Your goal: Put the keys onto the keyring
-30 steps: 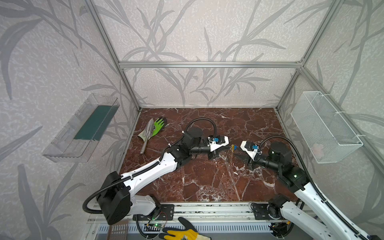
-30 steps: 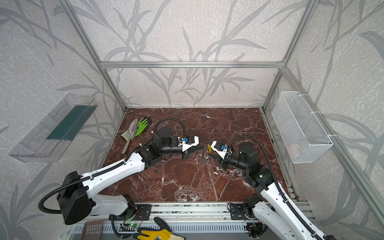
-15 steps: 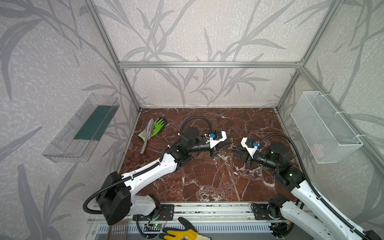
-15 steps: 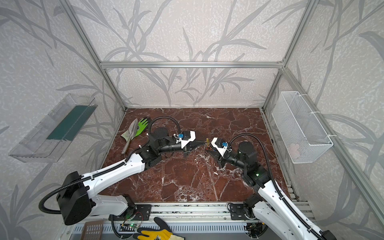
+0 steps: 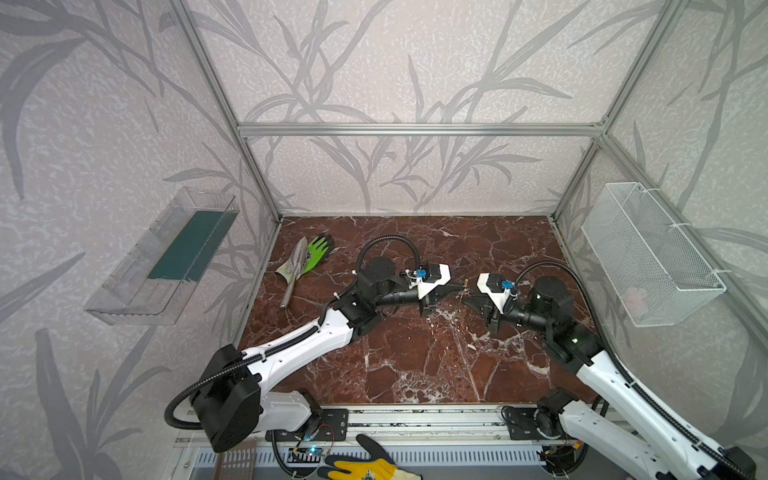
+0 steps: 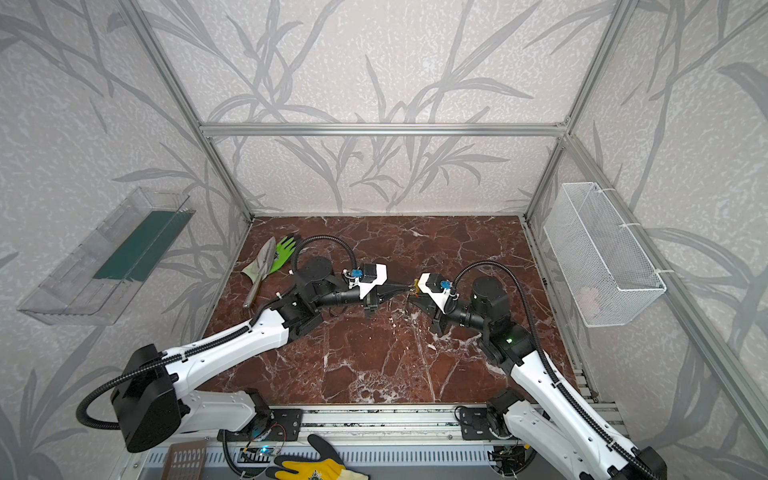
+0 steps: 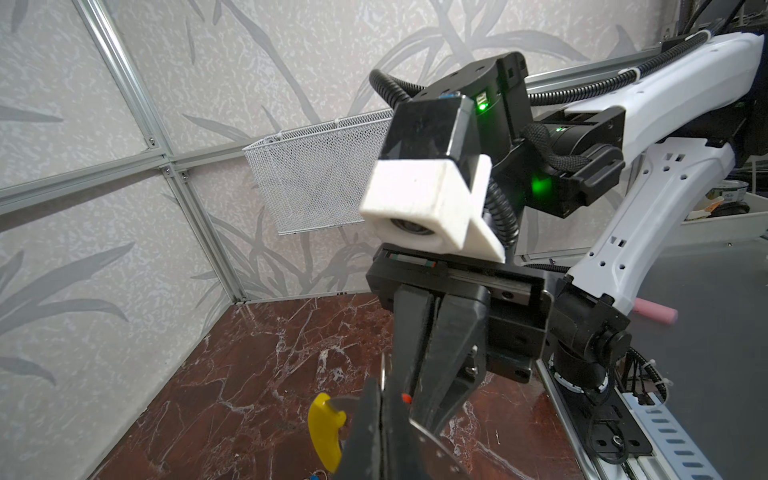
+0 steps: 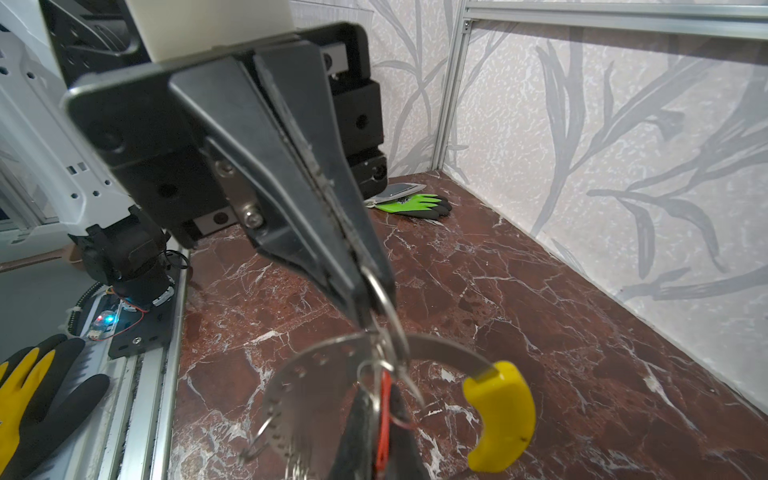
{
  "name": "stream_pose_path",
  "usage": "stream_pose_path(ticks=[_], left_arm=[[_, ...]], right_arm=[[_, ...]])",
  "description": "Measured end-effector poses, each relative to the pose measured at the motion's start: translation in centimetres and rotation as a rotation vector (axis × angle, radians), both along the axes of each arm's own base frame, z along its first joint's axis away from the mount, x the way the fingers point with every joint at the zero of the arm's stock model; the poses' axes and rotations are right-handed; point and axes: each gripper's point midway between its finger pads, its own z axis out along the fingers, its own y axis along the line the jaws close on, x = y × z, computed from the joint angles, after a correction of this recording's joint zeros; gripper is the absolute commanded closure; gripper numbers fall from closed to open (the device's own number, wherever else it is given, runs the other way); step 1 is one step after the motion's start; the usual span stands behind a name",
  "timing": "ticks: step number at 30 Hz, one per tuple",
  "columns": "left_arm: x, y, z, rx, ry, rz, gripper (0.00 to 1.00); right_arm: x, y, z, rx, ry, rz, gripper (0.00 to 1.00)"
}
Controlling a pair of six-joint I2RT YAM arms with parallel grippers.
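Soft, even light is filling the scene in both top views, laying only faint shadows under the arms on the marble floor. Wide lenses are bowing the frame posts near the edges. In the left wrist view the keyring is blurring close up, and a green indicator light is flaring.

keyring: thin grey dotted hoop, yellow end, up off the worktop, middle of frame in both top views | red key: thin red tag, edge-on, just beside the hoop
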Motion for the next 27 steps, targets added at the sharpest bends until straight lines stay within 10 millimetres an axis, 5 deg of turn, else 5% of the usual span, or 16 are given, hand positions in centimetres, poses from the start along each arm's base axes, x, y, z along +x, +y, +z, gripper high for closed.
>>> stream_pose_path(ticks=[8, 11, 15, 21, 27], left_arm=[[-0.4, 0.2, 0.2, -0.037, 0.013, -0.022, 1.0], [-0.3, 0.3, 0.2, -0.047, 0.014, -0.021, 1.0], [-0.3, 0.4, 0.2, -0.054, 0.014, -0.017, 1.0], [-0.2, 0.5, 0.3, -0.06, 0.012, -0.015, 1.0], [-0.1, 0.3, 0.0, -0.057, 0.018, -0.02, 1.0]], right_arm=[[0.0, 0.8, 0.3, -0.001, 0.03, 0.074, 0.99], [0.0, 0.9, 0.3, -0.01, 0.034, 0.084, 0.75], [-0.1, 0.0, 0.3, -0.031, 0.003, 0.047, 0.66], [-1.3, -2.6, 2.6, 0.0, -0.135, -0.039, 0.63], [-1.9, -2.9, 4.0, 0.034, -0.195, -0.042, 0.68]])
